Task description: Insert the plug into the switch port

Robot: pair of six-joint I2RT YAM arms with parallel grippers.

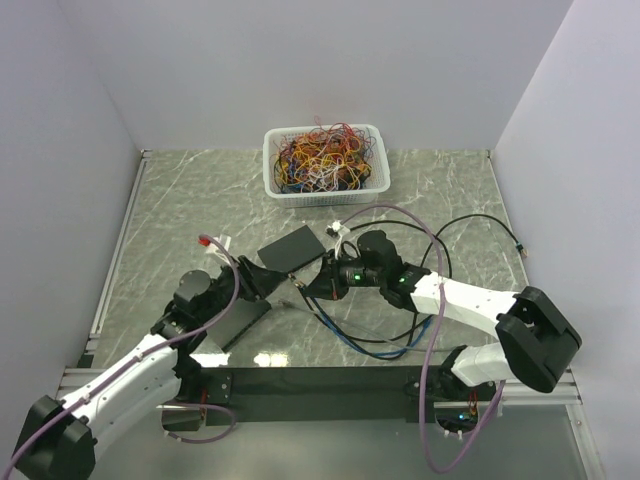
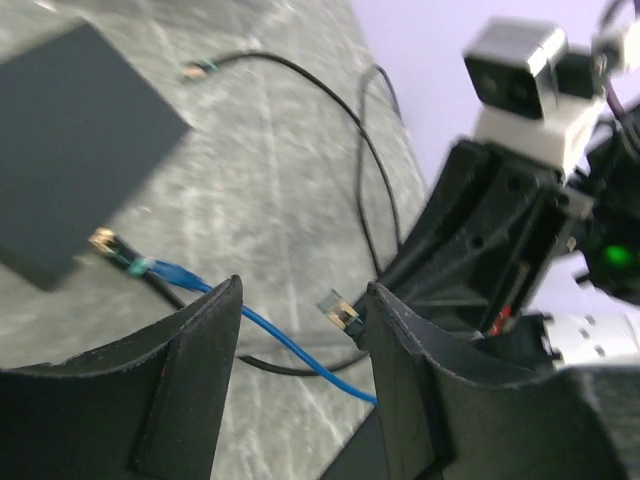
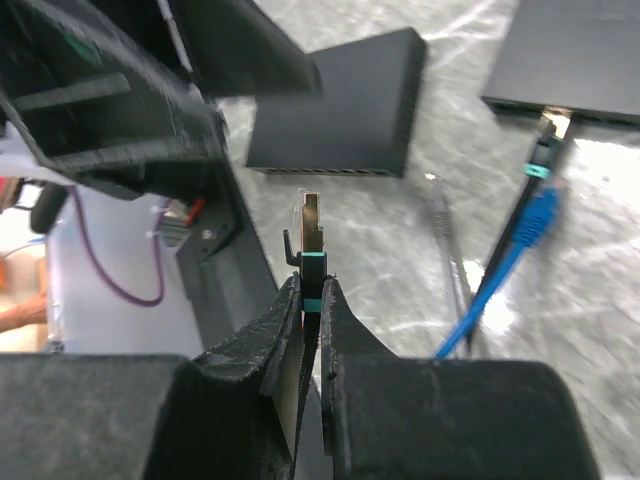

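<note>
Risks skewing plug [image 3: 312, 228], thinly pinched in right gripper [image 3: 312, 292], against switch [image 3: 580, 50] ahead-right; left gripper [image 2: 300, 305] half-open, empty.

A grey-green marbled table [image 1: 180, 200] carries a white basket [image 1: 325, 197] of many-coloured wires [image 1: 325, 160], a black switch [image 1: 291, 247], a blue cable [image 3: 520, 240] and a teal-banded plug [image 3: 312, 240].

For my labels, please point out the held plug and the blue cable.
plug [image 3: 313, 225]: right wrist view, on its front end.
blue cable [image 3: 535, 220]: right wrist view, on its thick upper part.
</note>
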